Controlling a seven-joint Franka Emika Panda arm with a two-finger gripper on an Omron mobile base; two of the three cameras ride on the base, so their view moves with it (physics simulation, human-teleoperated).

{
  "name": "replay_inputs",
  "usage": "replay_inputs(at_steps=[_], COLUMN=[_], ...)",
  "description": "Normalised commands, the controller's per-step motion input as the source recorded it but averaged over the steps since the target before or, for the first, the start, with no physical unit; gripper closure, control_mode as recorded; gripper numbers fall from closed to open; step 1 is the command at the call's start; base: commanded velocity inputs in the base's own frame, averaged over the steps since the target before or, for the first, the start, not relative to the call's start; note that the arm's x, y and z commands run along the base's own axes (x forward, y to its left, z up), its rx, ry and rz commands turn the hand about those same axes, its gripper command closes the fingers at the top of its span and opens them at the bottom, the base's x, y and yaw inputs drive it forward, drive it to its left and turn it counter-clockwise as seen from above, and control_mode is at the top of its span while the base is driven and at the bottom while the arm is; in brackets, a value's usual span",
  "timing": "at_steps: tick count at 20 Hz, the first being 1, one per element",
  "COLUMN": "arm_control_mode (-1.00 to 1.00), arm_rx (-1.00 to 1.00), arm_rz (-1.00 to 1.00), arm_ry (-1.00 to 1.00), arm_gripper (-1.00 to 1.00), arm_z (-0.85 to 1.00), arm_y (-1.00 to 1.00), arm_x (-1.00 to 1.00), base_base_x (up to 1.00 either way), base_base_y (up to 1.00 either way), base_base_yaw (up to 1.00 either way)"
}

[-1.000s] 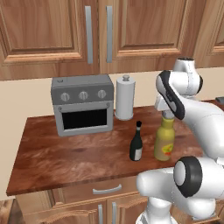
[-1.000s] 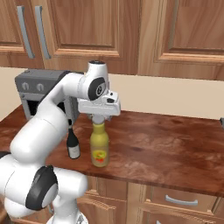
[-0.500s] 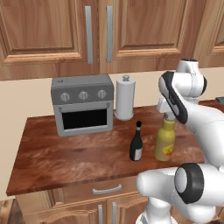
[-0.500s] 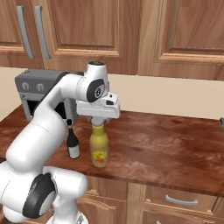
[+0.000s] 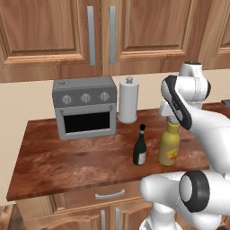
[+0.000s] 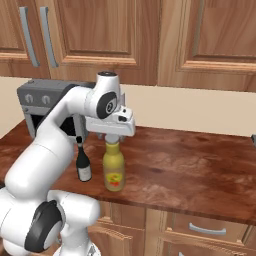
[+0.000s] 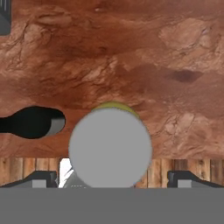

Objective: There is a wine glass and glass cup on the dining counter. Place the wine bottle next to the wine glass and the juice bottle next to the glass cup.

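The juice bottle (image 6: 114,170) stood upright near the front edge of the wall counter (image 6: 190,172), and the gripper (image 6: 113,137) hung directly above it, pointing straight down. In the right base view the hand's white body sat just over the bottle's pale cap, so close that the cap was largely hidden beneath it; whether the fingers had reached the level of the cap could not be told from there. In the hand view the juice bottle (image 7: 110,146) showed as a round pale disc with a rim of yellow behind it, centred between the two dark fingertips (image 7: 38,178), which stood far out on either side of it and apart from it. The jaws were spread wide, with nothing held between them.

The wine bottle (image 5: 140,147) stood upright just beside the juice bottle (image 5: 169,143), on the side toward the toaster oven (image 5: 85,107), the two near one another but not touching. In the hand view the wine bottle (image 7: 33,122) appeared as a dark shape off to one side, outside the span of the fingers. A paper-towel roll (image 5: 128,100) stood farther back by the wall, next to the toaster oven
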Motion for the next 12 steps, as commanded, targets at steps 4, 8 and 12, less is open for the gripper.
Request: replay_inputs(at_steps=[4,8,12], arm_control_mode=[-1.0,-1.0,-1.0], arm_rx=[0.0,0.0,0.0], arm_rz=[-0.01,-0.02,-0.03], arm_ry=[0.0,0.0,0.0], arm_gripper=[-1.0,-1.0,-1.0], arm_z=[-0.03,-0.07,-0.15], arm_y=[0.04,0.0,0.0], arm_x=[0.15,0.12,0.02], base_base_x=[0.0,0.0,0.0], base_base_y=[0.0,0.0,0.0], base_base_yaw=[0.0,0.0,0.0])
